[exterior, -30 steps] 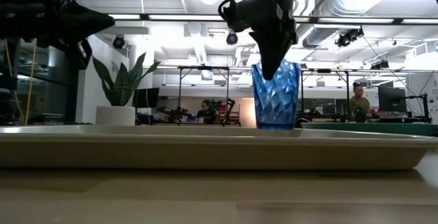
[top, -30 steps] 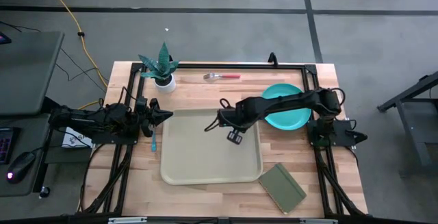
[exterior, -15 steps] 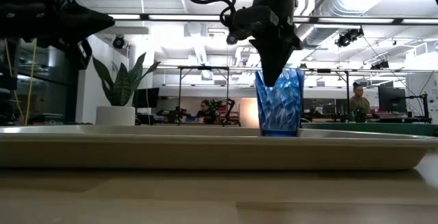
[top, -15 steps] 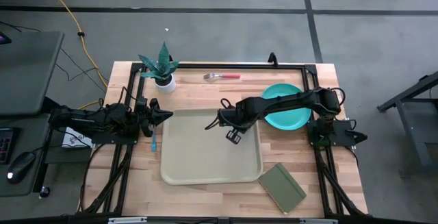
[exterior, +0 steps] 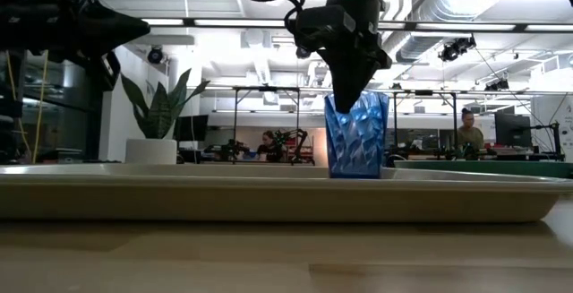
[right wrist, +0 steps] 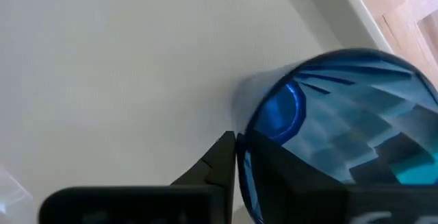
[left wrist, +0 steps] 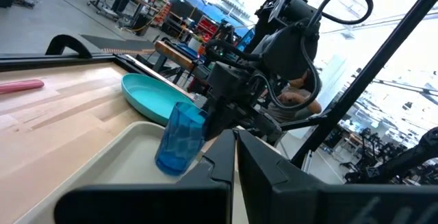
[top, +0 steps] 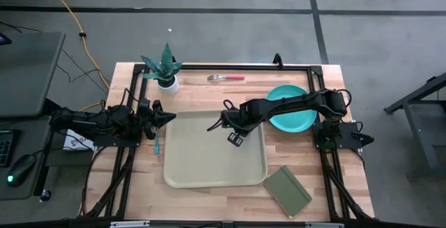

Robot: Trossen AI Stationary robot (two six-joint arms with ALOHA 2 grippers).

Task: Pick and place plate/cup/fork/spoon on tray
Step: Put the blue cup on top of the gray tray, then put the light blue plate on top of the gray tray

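Over the tray (top: 209, 162), toward its far right part, the right gripper (top: 235, 138) holds the cup (exterior: 356, 136): one finger sits inside the rim, the other outside, closed on the wall. From above, the cup is almost wholly hidden under the gripper; only the low view and wrist views show it properly. Cup upright, base on or just above the tray floor; the tray's near rim hides the contact line in the low view, so cannot tell whether it rests. Right wrist view: cup (right wrist: 335, 135) cut off by the frame edge, pale tray floor behind it.

Plate (top: 293, 113) lies on the table just right of the tray, its middle covered by the right arm. Left wrist view shows plate (left wrist: 154, 94) beyond the cup (left wrist: 181, 138), a pink handle end at the frame edge.

Fork (top: 226, 77) on the table beyond the tray's far edge, well apart from it. Spoon (top: 157, 144) just left of the tray; only the blue handle shows, bowl end hidden under the left gripper (top: 167, 117). Left gripper hovers at the tray's far left corner, fingers pressed together, empty.

Potted plant (top: 166, 71) stands beyond that corner. Green notebook (top: 287, 191) at the tray's near right corner, touching or just beside; unclear.
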